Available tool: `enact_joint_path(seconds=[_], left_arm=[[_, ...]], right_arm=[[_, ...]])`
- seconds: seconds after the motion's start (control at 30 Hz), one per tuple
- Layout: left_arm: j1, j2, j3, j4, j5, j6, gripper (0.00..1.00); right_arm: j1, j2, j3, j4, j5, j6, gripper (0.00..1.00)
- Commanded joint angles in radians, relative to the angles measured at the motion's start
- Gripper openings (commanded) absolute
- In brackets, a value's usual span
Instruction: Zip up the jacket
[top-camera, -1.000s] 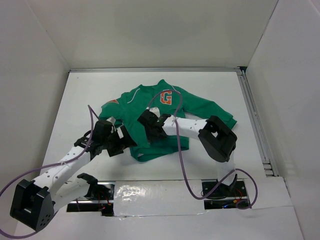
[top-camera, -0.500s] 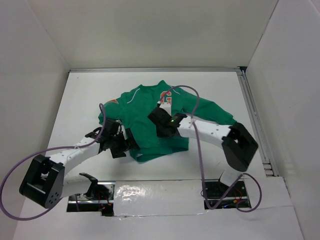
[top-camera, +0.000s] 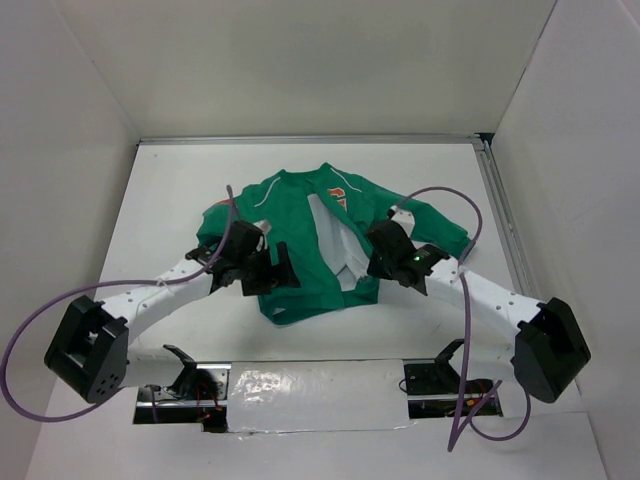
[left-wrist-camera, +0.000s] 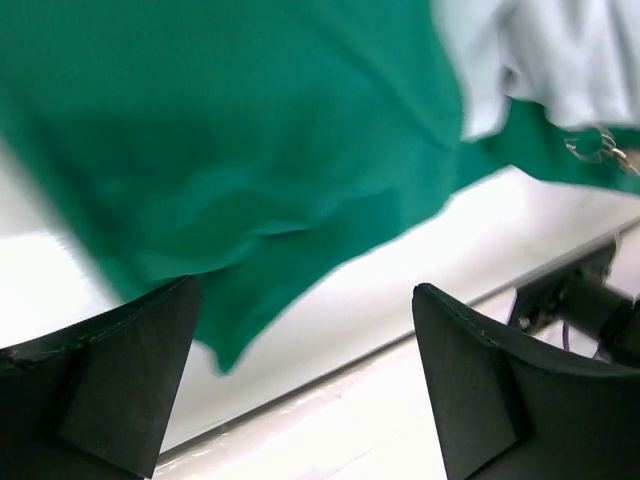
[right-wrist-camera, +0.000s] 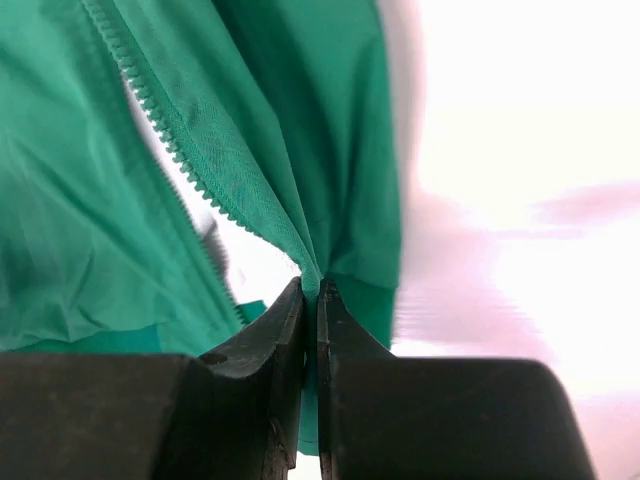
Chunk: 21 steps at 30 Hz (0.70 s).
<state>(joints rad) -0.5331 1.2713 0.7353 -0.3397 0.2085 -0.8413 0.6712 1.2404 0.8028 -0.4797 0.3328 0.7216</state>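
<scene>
The green jacket (top-camera: 290, 215) lies mid-table with its front spread apart, showing light grey lining (top-camera: 335, 245) and an orange chest letter (top-camera: 343, 194). My right gripper (top-camera: 374, 262) is at the jacket's right front edge. In the right wrist view it (right-wrist-camera: 312, 292) is shut on a fold of green fabric just below the zipper teeth (right-wrist-camera: 160, 110). My left gripper (top-camera: 283, 272) hovers over the jacket's lower left hem. It (left-wrist-camera: 305, 295) is open with nothing between its fingers (left-wrist-camera: 120, 370), and the green cloth (left-wrist-camera: 250, 150), lining (left-wrist-camera: 560, 60) and a metal zipper pull (left-wrist-camera: 590, 148) lie ahead of it.
A metal rail (top-camera: 505, 230) runs along the table's right side, and white walls close in the back and both sides. Reflective tape (top-camera: 320, 385) covers the near edge between the arm bases. Purple cables (top-camera: 440, 195) loop above both arms.
My right gripper has shut on the jacket's right front edge and drawn it rightward, spreading the front and baring the lining. The left gripper, still open, shifted slightly right.
</scene>
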Motion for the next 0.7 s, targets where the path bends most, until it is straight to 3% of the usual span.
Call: enact_joint_path(seconds=[0.0,0.13,0.23,0.43,0.67], left_arm=[[-0.091,0.069,0.128,-0.041,-0.041,0.056,0.99],[-0.203,0.207,0.272,-0.098,-0.083,0.015,0.99],[-0.219,0.261,0.303,-0.070,-0.023,0.022,0.99],[-0.245,0.419,0.400,-0.107,-0.050,-0.004,0.99],[-0.288,0.530,0.513,-0.153,-0.066,-0.018,0.97]], right_arm=[[-0.056,-0.087,-0.068,0.111,-0.075,0.029,0.00],[-0.110,-0.136,-0.109,0.138,-0.117,0.018,0.00],[-0.130,-0.154,-0.135,0.164,-0.153,0.018,0.00],[-0.185,-0.234,-0.244,0.277,-0.300,-0.017,0.00],[-0.212,-0.283,-0.316,0.357,-0.353,-0.027,0.00]])
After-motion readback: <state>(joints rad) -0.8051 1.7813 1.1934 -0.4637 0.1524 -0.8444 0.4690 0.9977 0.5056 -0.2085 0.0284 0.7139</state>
